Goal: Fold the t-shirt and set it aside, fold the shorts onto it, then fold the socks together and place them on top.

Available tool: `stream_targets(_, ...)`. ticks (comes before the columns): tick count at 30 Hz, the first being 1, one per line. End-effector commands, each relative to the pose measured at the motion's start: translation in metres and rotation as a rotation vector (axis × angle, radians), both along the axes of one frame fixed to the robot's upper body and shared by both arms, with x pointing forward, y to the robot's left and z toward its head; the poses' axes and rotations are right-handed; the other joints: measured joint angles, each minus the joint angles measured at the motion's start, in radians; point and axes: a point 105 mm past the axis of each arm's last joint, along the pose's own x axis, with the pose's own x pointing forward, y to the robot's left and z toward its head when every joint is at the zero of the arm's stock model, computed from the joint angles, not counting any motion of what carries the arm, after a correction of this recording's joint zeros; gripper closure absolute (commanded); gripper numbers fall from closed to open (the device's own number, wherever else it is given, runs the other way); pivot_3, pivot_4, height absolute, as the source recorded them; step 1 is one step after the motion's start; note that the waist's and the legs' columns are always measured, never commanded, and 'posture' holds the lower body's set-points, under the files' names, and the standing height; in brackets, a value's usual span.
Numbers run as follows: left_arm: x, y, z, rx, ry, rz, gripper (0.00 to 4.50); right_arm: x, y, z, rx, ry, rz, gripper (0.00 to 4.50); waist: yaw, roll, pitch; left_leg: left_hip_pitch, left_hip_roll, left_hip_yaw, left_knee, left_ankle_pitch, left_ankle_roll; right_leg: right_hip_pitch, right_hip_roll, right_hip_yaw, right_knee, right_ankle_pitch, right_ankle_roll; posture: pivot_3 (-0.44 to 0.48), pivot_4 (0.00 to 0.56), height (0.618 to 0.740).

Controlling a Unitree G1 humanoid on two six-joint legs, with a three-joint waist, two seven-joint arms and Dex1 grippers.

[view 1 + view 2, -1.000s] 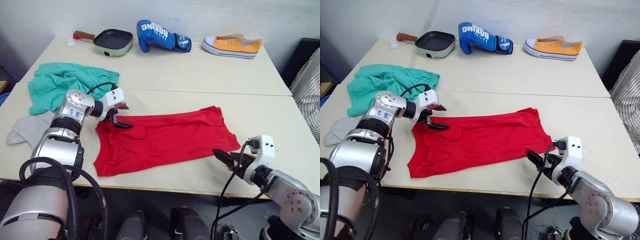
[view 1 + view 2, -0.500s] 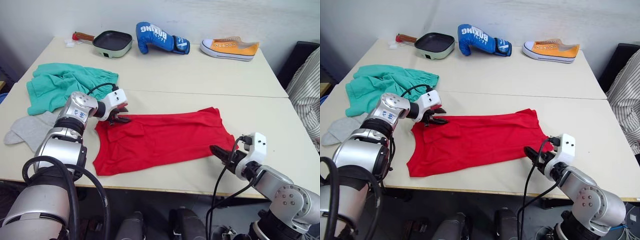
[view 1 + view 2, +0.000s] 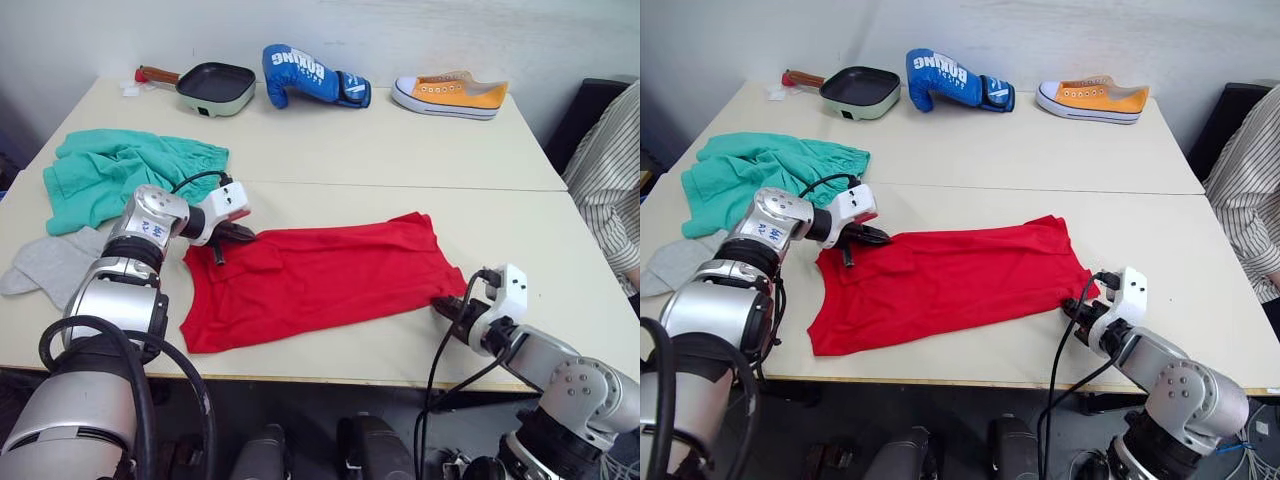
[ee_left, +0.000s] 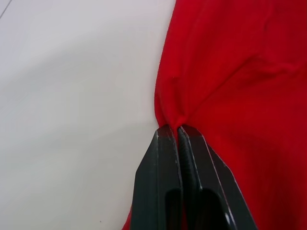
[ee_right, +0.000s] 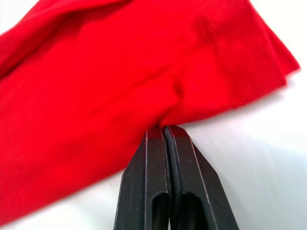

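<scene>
Bare bench [image 3: 400,150] lies open between the t-shirt [image 3: 320,275] and the far row: pan [image 3: 212,87], boxing glove [image 3: 300,73], shoe [image 3: 450,94]; shorts [image 3: 115,175] and socks [image 3: 50,268] crowd the left; a person's sleeve [image 3: 605,180] borders the right.

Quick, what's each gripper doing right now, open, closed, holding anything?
Left gripper: closed, pinching the t-shirt at its edge.
Right gripper: closed, pinching the t-shirt's edge near a corner.
</scene>
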Motion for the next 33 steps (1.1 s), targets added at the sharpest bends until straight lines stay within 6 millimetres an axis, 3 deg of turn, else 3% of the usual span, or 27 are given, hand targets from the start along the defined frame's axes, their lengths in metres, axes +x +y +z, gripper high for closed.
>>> stream_targets(1,-0.013,0.011,-0.010,-0.020,0.076,-0.021,4.50,0.013,-0.008,-0.001,0.001,0.028,-0.001,4.47,-0.002,0.000,0.000,0.000,0.000,0.000,0.000,0.000,0.000,0.000,0.000,0.000,0.000,0.000,0.000,0.000,0.150,0.740)
stream_targets(10,-0.041,0.024,-0.027,-0.196,0.226,-0.028,4.50,0.074,-0.007,0.016,-0.157,-0.038,0.137,4.47,-0.012,0.004,-0.002,0.001,0.000,0.001,0.000,0.000,0.000,0.000,0.000,0.001,0.000,0.000,0.000,0.000,0.150,0.740)
stream_targets(17,-0.082,0.013,-0.032,-0.343,0.258,0.011,4.50,0.122,0.008,0.029,-0.275,-0.100,0.241,4.47,-0.027,0.009,-0.003,0.003,0.000,0.001,0.000,0.000,0.000,0.002,0.000,0.005,0.001,0.000,0.000,0.000,0.150,0.740)
stream_targets(22,-0.108,0.005,-0.030,-0.417,0.253,0.112,4.50,0.153,0.015,0.042,-0.314,-0.161,0.224,4.47,-0.022,0.012,-0.002,0.009,0.000,0.001,-0.003,0.000,0.001,0.010,0.001,0.006,-0.003,0.000,0.000,0.000,0.150,0.740)
stream_targets(27,-0.116,0.000,-0.028,-0.474,0.216,0.213,4.50,0.167,0.019,0.049,-0.352,-0.199,0.226,4.47,-0.018,0.013,-0.001,0.012,0.000,0.001,-0.008,0.000,0.000,0.013,0.001,0.006,-0.007,0.000,0.000,0.000,0.150,0.740)
stream_targets(33,-0.104,0.008,-0.022,-0.484,0.152,0.277,4.50,0.164,0.015,0.070,-0.398,-0.308,0.305,4.47,-0.015,0.014,0.000,0.012,0.000,0.000,-0.009,0.001,0.000,0.014,0.001,0.006,-0.011,0.000,0.000,0.000,0.150,0.740)
